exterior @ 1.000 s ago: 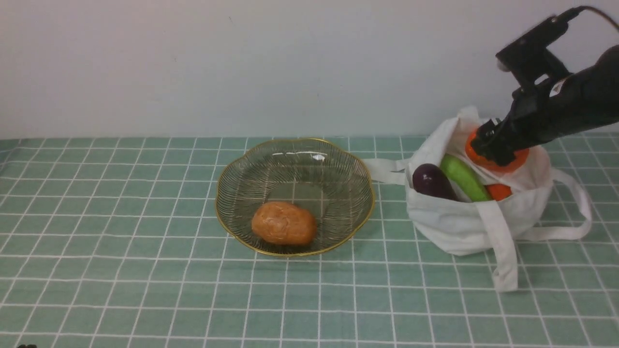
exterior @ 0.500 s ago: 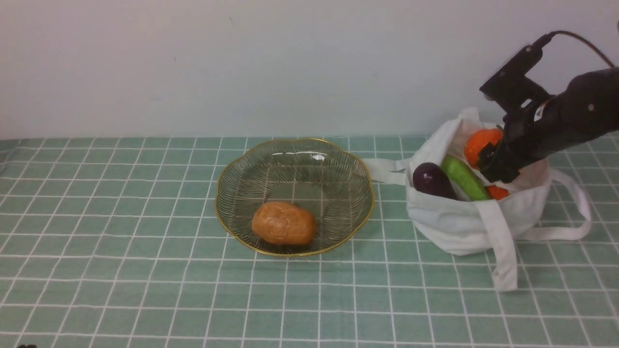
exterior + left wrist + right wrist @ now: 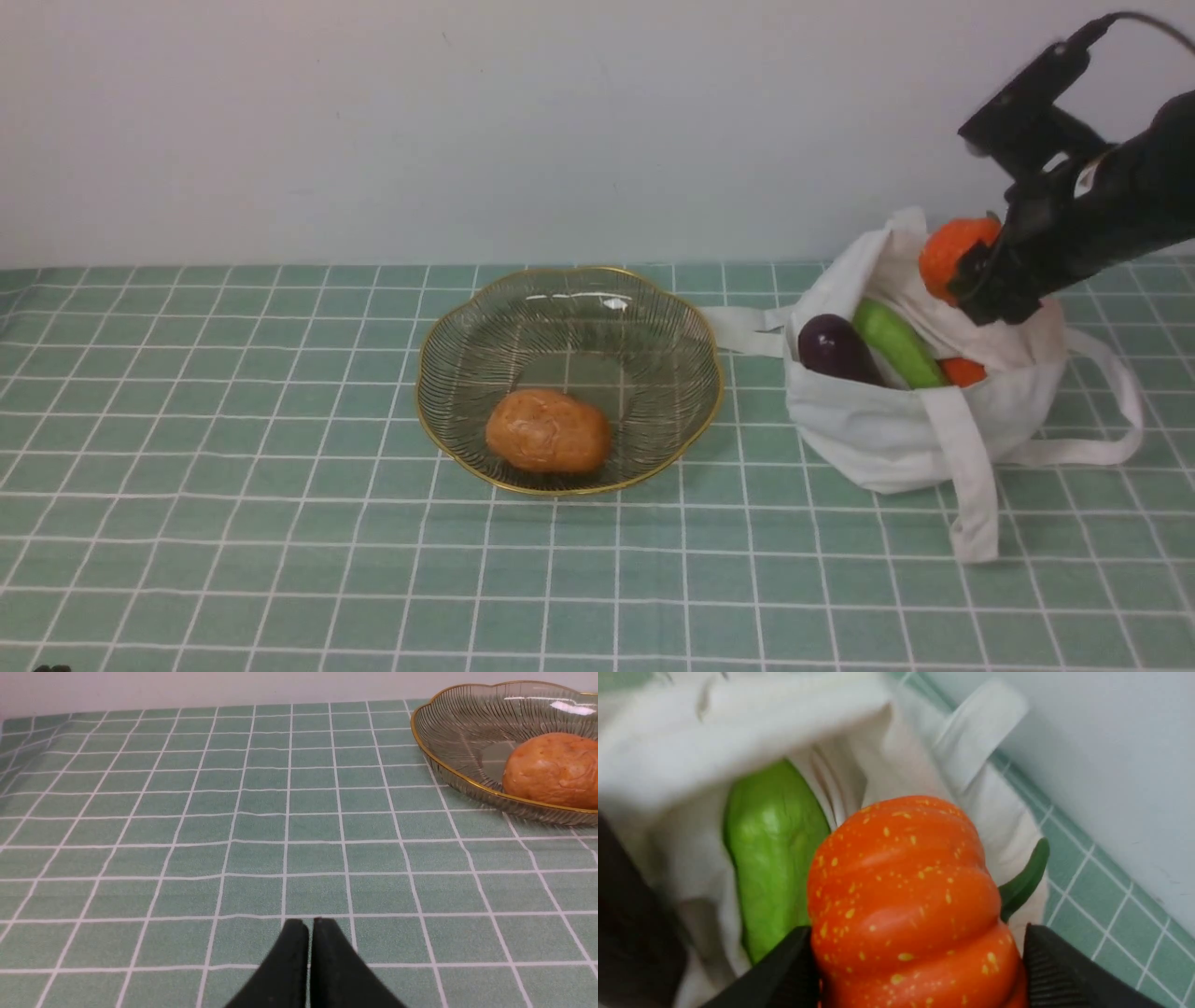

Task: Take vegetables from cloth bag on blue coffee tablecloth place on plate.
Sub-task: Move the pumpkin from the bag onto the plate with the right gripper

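Front view looks forward over the cloth [image 3: 280,560]; left wrist's shares the dish [image 3: 653,411], right wrist's, closer, the bag [image 3: 887,448].

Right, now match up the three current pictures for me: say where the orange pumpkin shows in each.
Front view: right of centre, in the right pincer, above the bag.
Left wrist view: not in it.
Right wrist view: lower middle, large, the pumpkin between the jaws.
Shared landmark: the gridded tablecloth.
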Action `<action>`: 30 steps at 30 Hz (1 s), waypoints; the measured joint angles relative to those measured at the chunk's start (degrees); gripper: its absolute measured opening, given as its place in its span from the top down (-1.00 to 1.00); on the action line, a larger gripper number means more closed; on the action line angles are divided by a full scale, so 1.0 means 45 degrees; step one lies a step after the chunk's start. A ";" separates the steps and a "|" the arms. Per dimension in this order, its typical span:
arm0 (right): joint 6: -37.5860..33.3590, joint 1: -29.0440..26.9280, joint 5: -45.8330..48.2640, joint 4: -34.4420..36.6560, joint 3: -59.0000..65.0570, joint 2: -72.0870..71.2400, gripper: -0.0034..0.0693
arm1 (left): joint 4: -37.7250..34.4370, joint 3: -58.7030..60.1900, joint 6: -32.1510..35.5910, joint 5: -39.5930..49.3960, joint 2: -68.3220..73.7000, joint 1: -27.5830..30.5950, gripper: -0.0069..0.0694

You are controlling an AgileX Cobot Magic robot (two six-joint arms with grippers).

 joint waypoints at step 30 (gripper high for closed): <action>-0.5202 0.5071 -0.3909 1.0043 0.0000 0.2821 -0.46 | 0.0000 0.0000 0.0000 0.0000 0.0000 0.0000 0.84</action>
